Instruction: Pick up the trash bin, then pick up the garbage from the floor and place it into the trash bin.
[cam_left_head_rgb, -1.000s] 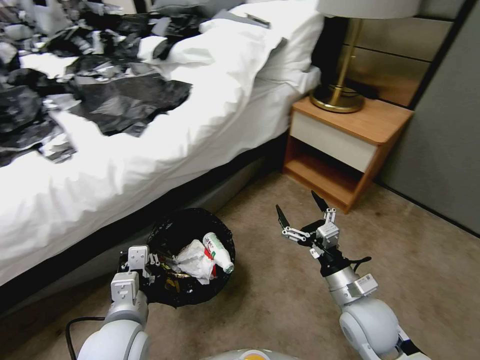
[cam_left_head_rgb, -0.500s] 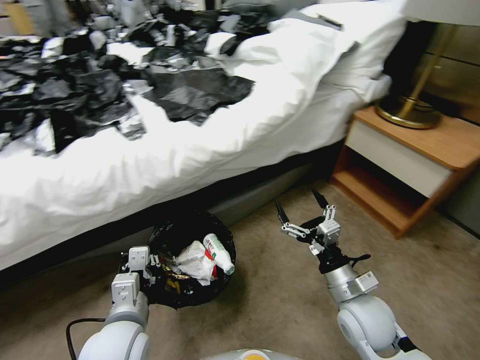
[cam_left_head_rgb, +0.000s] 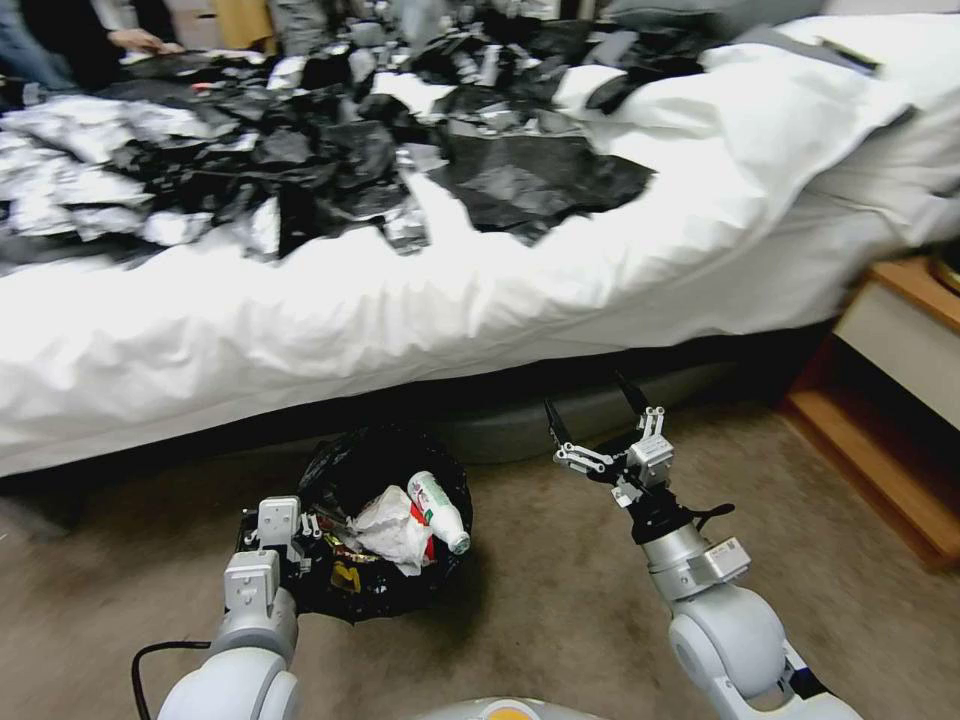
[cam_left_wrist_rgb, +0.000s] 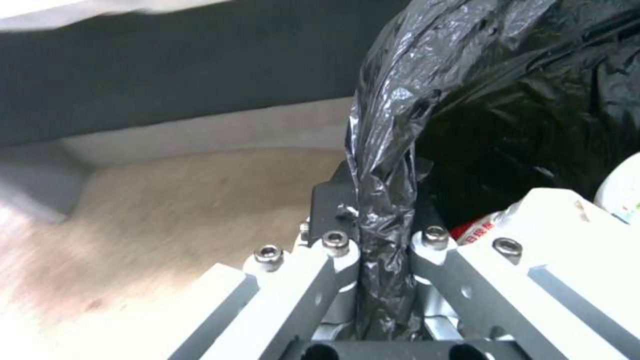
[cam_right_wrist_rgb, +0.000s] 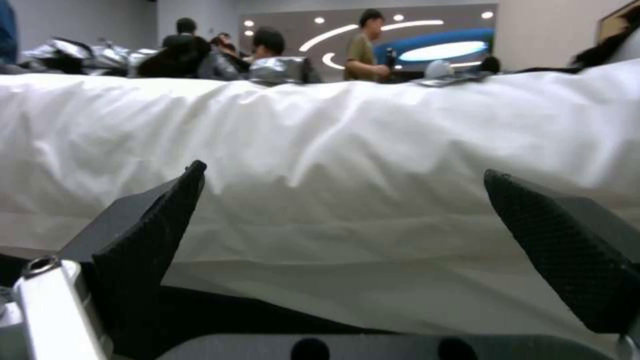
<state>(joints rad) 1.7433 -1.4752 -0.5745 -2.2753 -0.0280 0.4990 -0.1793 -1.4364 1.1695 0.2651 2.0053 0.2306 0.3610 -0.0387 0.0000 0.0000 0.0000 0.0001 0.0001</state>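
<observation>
Head view: left tool (cam_left_head_rgb: 288, 540) clamped on bag-lined rim of trash bin (cam_left_head_rgb: 375, 590), near bed (cam_left_head_rgb: 300, 330), over carpet (cam_left_head_rgb: 560, 620); garbage (cam_left_head_rgb: 410, 515) inside, white bottle (cam_left_head_rgb: 438, 510) on top. Right tool (cam_left_head_rgb: 597, 428) spread wide, empty.
Left wrist: left tool (cam_left_wrist_rgb: 383, 235) pinching black bag (cam_left_wrist_rgb: 387, 165).
Right wrist: right tool (cam_right_wrist_rgb: 343, 220) wide apart, facing bed (cam_right_wrist_rgb: 333, 150).

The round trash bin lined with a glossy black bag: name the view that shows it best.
The head view: the round trash bin lined with a glossy black bag shows whole, litter inside, held by the left gripper. The left wrist view catches just the bag's bunched edge pinched in the jaws. The right wrist view faces the white bedding.
</observation>
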